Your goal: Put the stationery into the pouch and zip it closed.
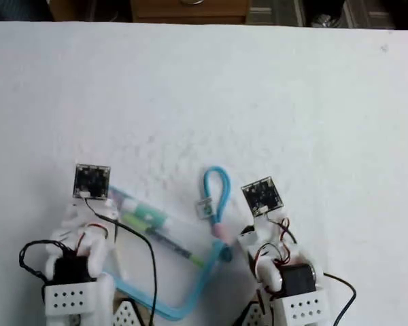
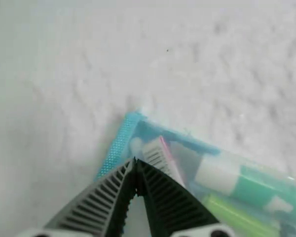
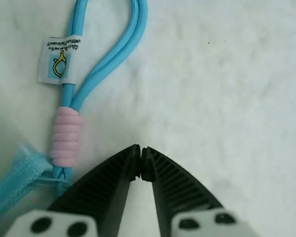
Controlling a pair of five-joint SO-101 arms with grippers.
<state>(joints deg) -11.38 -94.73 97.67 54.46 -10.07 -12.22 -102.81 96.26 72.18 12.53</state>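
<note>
The white desk [image 1: 292, 102] is stretching out beyond both pairs of jaws. The clear, blue-edged pouch [image 2: 119, 143] is lying flat, one corner right under the left jaws, which are clenched tip to tip; I cannot tell whether they are pinching it. A white-and-green marker [image 2: 237, 180] and a green pen [image 2: 232, 212] are lying inside, near those tips. The right jaws are clenched on nothing, just beside the blue strap [image 3: 113, 49], its pink bead [image 3: 65, 136] and tag [image 3: 59, 60].

The pouch [image 1: 180, 275] and its blue loop [image 1: 226, 190] obstruct 6 o'clock; the table [image 1: 258, 88] from 9 through 12 to 3 gives passage.
</note>
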